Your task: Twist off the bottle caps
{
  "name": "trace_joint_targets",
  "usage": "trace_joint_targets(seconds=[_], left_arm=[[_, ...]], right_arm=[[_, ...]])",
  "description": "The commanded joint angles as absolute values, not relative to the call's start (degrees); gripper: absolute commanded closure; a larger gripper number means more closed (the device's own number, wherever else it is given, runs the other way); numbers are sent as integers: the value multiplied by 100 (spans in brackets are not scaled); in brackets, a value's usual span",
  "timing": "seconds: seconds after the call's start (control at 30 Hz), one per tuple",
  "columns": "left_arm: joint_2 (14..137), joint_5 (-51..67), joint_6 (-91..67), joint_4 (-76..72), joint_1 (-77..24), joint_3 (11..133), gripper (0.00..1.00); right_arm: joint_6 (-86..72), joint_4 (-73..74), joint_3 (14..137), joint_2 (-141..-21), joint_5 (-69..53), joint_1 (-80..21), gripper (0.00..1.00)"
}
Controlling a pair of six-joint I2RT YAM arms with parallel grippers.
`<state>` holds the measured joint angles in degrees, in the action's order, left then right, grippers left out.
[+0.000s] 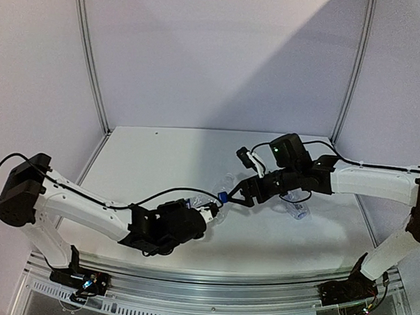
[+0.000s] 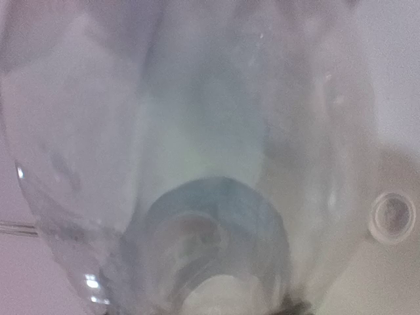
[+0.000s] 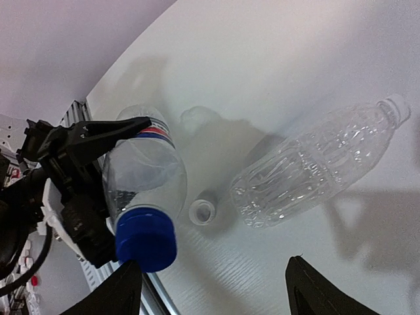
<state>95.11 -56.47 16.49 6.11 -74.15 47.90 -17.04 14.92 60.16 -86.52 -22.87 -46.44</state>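
Note:
My left gripper (image 1: 209, 212) is shut on a clear bottle (image 3: 147, 174) with a blue and red label and holds it off the table. The bottle's blue cap (image 3: 146, 239) points toward my right gripper (image 3: 216, 295). In the top view the blue cap (image 1: 223, 197) sits right at the right gripper's (image 1: 237, 196) tips. The right jaws stand open, with the cap just beside the left finger (image 3: 121, 292) and nothing clamped. A loose white cap (image 3: 202, 212) lies open side up on the table. In the left wrist view the held bottle (image 2: 197, 144) fills the frame, with the white cap (image 2: 392, 216) at the right.
A plain dented clear bottle (image 3: 315, 164) lies on its side on the white table (image 3: 275, 52), under the right arm in the top view (image 1: 295, 205). A faint clear bottle shape (image 1: 227, 180) lies just behind the grippers. Side rails edge the table.

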Motion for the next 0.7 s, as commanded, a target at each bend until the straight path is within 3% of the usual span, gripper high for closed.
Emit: trace_joint_targets(seconds=[0.0, 0.27, 0.67], left_arm=[[9104, -5424, 2021, -167, -7597, 4570, 100], [9031, -5396, 2040, -293, -7642, 4515, 100], [8693, -5266, 2083, -510, -7655, 4323, 100]], right_arm=[[-2146, 1244, 6168, -8791, -2941, -4665, 26], [-2286, 1000, 6101, -8753, -3398, -4661, 30], [-2412, 964, 6148, -8913, -3777, -4660, 52]])
